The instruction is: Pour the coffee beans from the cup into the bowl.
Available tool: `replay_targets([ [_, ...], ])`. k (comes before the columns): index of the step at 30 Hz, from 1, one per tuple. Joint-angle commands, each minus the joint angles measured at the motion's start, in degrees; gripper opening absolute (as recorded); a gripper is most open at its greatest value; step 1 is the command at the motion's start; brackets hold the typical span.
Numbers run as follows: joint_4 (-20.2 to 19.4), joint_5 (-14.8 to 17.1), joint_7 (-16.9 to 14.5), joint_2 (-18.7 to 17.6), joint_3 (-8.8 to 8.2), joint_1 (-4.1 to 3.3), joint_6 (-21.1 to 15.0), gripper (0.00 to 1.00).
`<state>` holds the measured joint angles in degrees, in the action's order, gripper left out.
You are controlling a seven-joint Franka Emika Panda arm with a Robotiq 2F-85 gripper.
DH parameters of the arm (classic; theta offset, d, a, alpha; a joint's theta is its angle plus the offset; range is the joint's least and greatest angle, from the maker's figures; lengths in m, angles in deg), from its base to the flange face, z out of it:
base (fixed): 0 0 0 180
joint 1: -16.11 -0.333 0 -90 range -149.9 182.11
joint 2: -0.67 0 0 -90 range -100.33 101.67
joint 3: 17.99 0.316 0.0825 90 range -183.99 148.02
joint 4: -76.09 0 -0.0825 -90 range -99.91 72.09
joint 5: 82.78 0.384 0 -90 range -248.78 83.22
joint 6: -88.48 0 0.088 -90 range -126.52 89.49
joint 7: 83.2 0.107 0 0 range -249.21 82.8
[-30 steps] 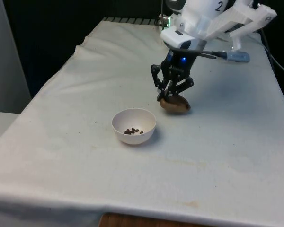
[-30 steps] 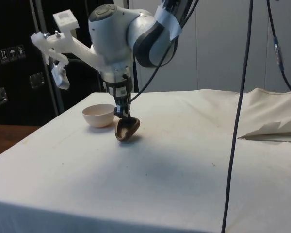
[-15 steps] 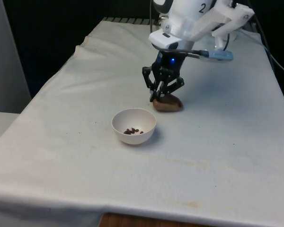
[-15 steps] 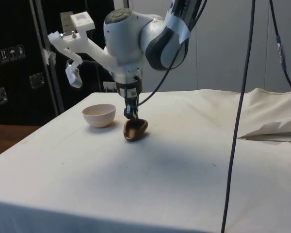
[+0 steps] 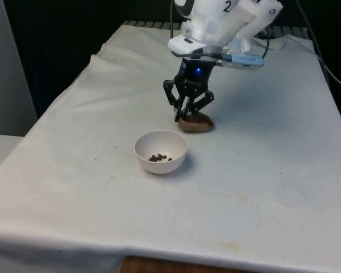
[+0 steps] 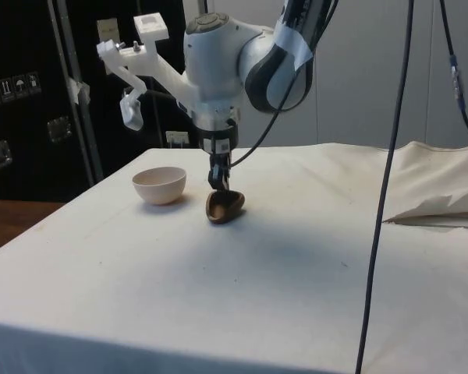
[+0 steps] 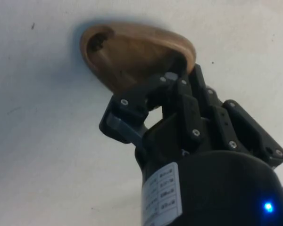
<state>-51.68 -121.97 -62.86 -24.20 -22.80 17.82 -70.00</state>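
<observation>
beans [image 5: 158, 157] already in the white bowl [image 5: 179, 143], so pour looks done imo. gripper [image 5: 183, 116] pinching the rim of the wooden cup [image 5: 196, 123], down on the cloth just behind bowl. only letting go left.

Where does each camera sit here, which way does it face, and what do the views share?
Front view: looks along the table at the bowl holding beans, with the cup behind it; shows the arm's end and the tool.
Side view: looks across the table from its side toward dark cabinets; shows the arm's bulky joints and cables.
Wrist view: rides on the wrist, looks down past the tool at the cloth; shows the black fingers gripping the wooden cup's rim.
Shared: all three show tool and tilted cup; front and side also show the bowl.
</observation>
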Motion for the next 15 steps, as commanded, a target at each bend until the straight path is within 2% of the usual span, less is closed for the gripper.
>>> replay_targets([
  [1, -0.1, 0.4, -0.5, -0.3, 0.29, 0.34, -0.3, 0.04],
  [2, 0.0, 0.0, 0.0, -0.1, 0.00, 0.00, 0.0, 0.11],
  [3, -0.1, 0.4, -0.5, -0.3, 0.29, 0.34, -0.3, 0.11],
  [6, 0.0, 0.4, -0.4, -0.3, 0.23, 0.29, -0.2, 0.26],
  [7, 0.0, 0.4, -0.4, -0.3, 0.23, 0.29, -0.2, 0.37],
  [12, 0.1, 0.3, -0.3, -0.3, 0.23, 0.23, -0.2, 0.63],
  [13, 0.1, 0.0, 0.0, -0.2, -0.06, 0.00, 0.0, 0.68],
  [14, 0.1, 0.3, -0.3, -0.3, 0.23, 0.23, -0.2, 0.68],
  [15, 0.1, 0.3, -0.3, -0.3, 0.23, 0.23, -0.1, 0.73],
])
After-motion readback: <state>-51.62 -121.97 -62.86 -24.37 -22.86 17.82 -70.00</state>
